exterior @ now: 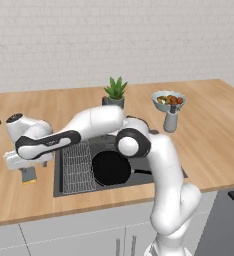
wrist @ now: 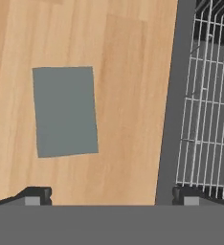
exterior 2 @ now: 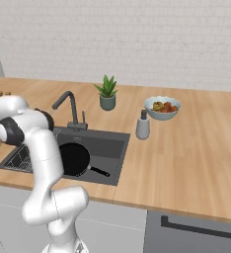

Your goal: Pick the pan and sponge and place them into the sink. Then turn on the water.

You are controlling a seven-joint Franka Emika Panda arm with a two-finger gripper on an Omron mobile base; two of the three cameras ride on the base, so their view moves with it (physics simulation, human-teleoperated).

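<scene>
Sponge: small grey-topped, yellow-layered sponge (wrist: pixel 65 111) lay flat on the wooden counter (exterior: pixel 209 135), left of the sink, long axis running alongside the sink's edge; no writing.
Fingers: dark fingers (wrist: pixel 37 195) spread wide above it, gripping nothing.
Sink: dark grey rectangular sink (exterior: pixel 119 186) held the round black frying pan (exterior: pixel 111 168), handle pointing right.

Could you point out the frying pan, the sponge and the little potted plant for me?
pan (exterior: pixel 111 168), left base view, on its round black inside, in the sink.
sponge (wrist: pixel 64 111), hand view, on its flat grey top.
potted plant (exterior 2: pixel 106 88), right base view, on its green leaves.
</scene>
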